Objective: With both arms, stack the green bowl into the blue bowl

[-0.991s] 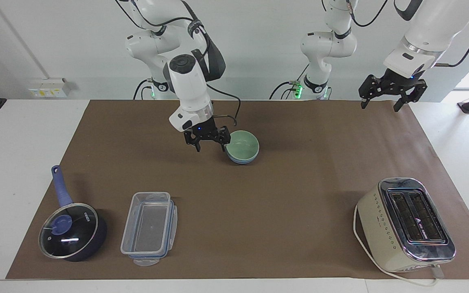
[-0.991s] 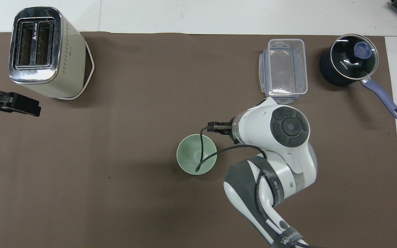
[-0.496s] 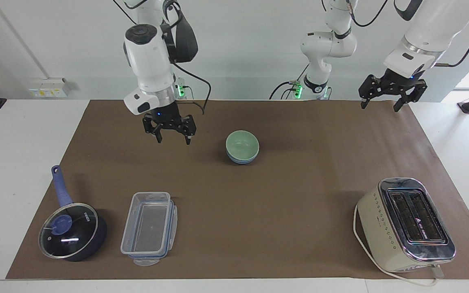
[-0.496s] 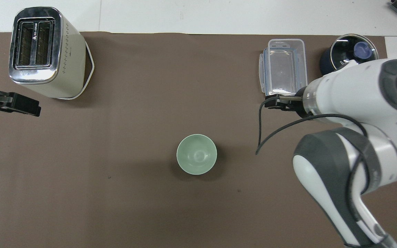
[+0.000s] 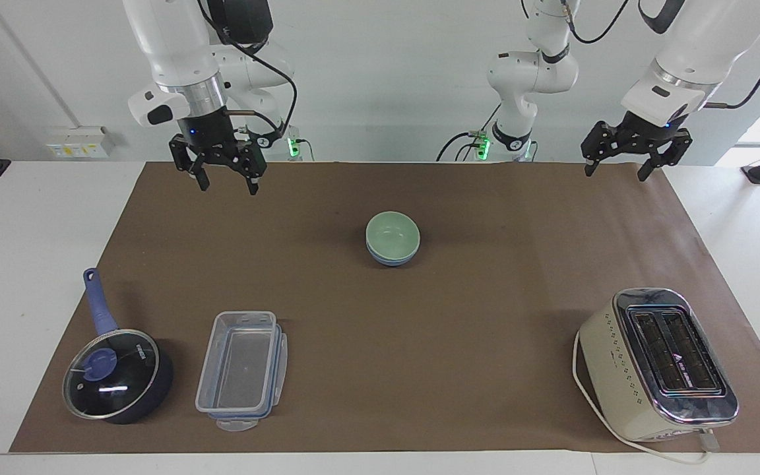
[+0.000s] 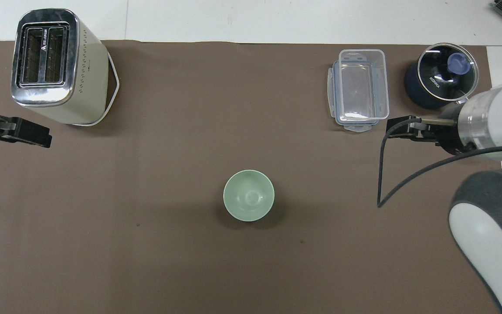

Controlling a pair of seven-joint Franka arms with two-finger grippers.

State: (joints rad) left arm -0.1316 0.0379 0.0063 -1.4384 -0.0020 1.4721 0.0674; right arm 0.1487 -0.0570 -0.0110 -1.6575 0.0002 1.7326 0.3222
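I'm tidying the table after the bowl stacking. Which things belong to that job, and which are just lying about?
Part of the job:
green bowl, nested in the blue bowl
right gripper, empty, raised over the mat
left gripper, empty, waiting at its own end

Lying about:
toaster
clear plastic container
lidded saucepan

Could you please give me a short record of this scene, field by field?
green bowl: nested in the blue bowl, mid-mat
right pincer: open, empty, raised over the mat's edge by its base
left pincer: open, empty, waiting, raised
saucepan: lidded, beside the plastic box
toaster: at the left arm's end
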